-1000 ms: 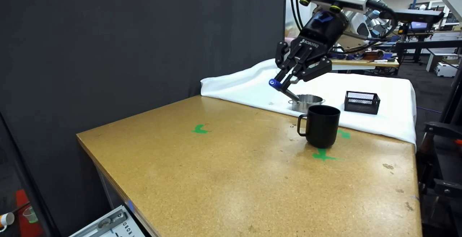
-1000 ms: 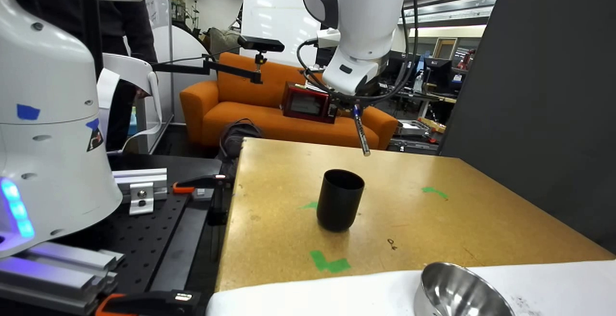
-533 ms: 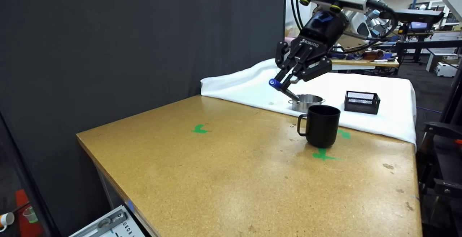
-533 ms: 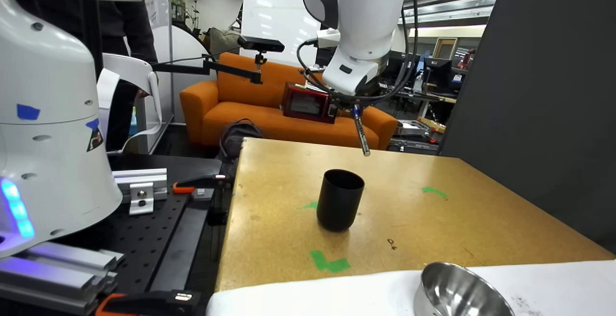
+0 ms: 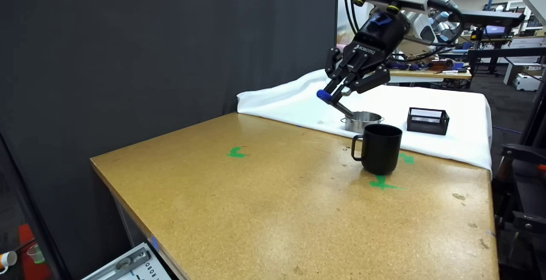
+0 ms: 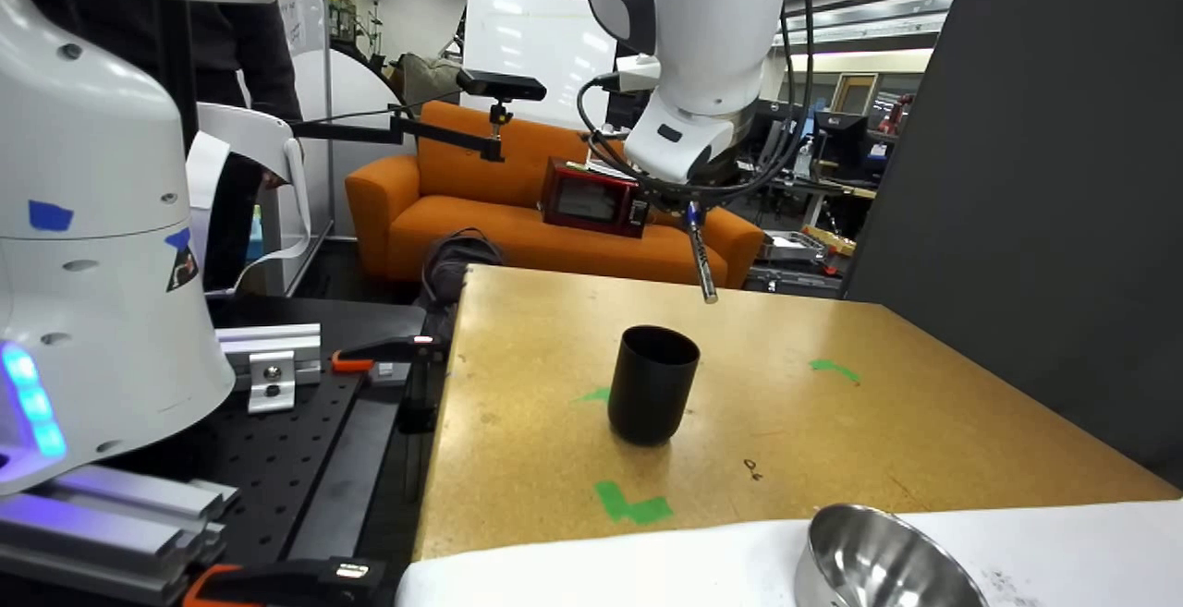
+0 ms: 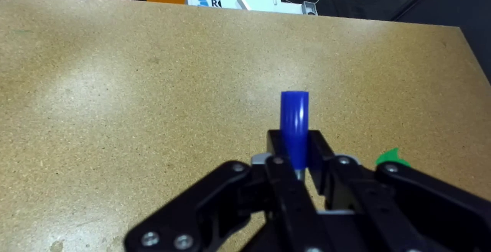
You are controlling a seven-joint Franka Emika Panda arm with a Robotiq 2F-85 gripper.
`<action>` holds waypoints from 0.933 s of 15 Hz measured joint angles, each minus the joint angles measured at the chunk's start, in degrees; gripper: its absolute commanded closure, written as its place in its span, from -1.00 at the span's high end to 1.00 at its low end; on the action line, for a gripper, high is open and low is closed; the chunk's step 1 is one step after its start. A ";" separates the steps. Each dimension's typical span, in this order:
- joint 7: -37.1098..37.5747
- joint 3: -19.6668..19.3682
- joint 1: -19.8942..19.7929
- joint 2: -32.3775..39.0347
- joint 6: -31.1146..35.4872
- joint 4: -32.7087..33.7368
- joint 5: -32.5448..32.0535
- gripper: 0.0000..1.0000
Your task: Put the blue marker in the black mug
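The blue marker has a blue cap (image 5: 324, 96) and a greyish barrel (image 6: 702, 265). My gripper (image 5: 334, 96) is shut on it at the blue cap, and the cap also shows between the fingers in the wrist view (image 7: 294, 117). The marker is in the air, tilted, with its grey end pointing down. The black mug (image 5: 381, 150) stands upright on the table and also shows in an exterior view (image 6: 652, 390). Its handle shows in only one exterior view. The marker is above the height of the mug and off to its side, apart from it. The mug is out of the wrist view.
A silvery metal pot (image 5: 362, 121) and a black mesh basket (image 5: 428, 121) stand on a white cloth (image 5: 294, 96) at one table edge. A dark partition (image 5: 170, 50) rises along another side. Green tape marks (image 5: 236, 152) lie on the wooden table (image 5: 256, 212).
The arm and gripper have shifted slightly, a little to the right in one exterior view, and the marker has turned slightly with them. The mug has not moved.
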 measured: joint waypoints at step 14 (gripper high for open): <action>-0.39 8.93 -21.44 0.05 -9.44 -3.78 11.52 -0.91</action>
